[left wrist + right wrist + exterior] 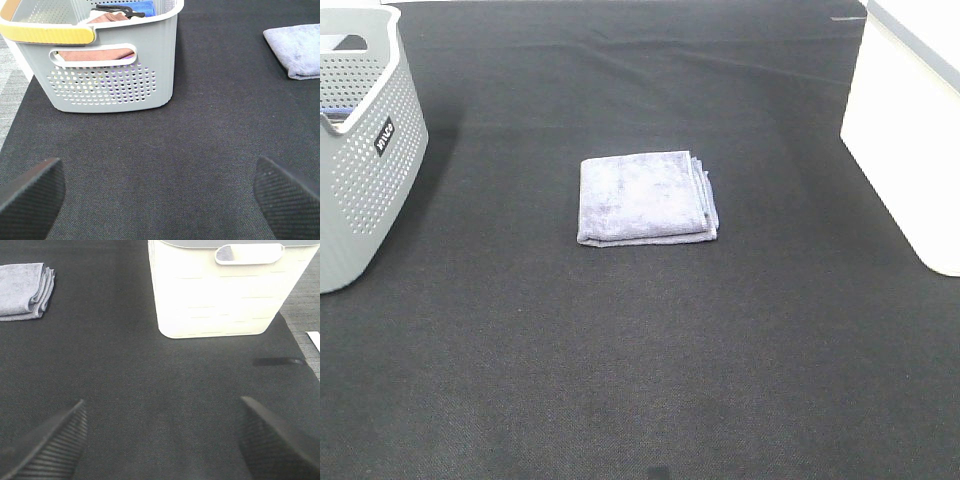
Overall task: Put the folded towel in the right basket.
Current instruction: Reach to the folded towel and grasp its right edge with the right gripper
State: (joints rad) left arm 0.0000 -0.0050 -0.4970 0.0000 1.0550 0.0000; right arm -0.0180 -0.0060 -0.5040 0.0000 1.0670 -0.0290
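A folded grey-lavender towel [645, 197] lies flat on the black mat at the middle of the table. It also shows in the left wrist view [296, 50] and in the right wrist view [24, 290]. The right basket [910, 130] is white and stands at the right edge; the right wrist view shows its wall [225, 295] and handle slot. My left gripper [160, 192] is open and empty above bare mat, away from the towel. My right gripper [162, 437] is open and empty, in front of the white basket. Neither gripper shows in the exterior high view.
A grey perforated basket [365, 150] stands at the left edge; in the left wrist view [110, 85] it has a yellow handle and holds folded cloths. A black mat [640, 360] covers the table. A dark strip [278, 361] lies near the white basket.
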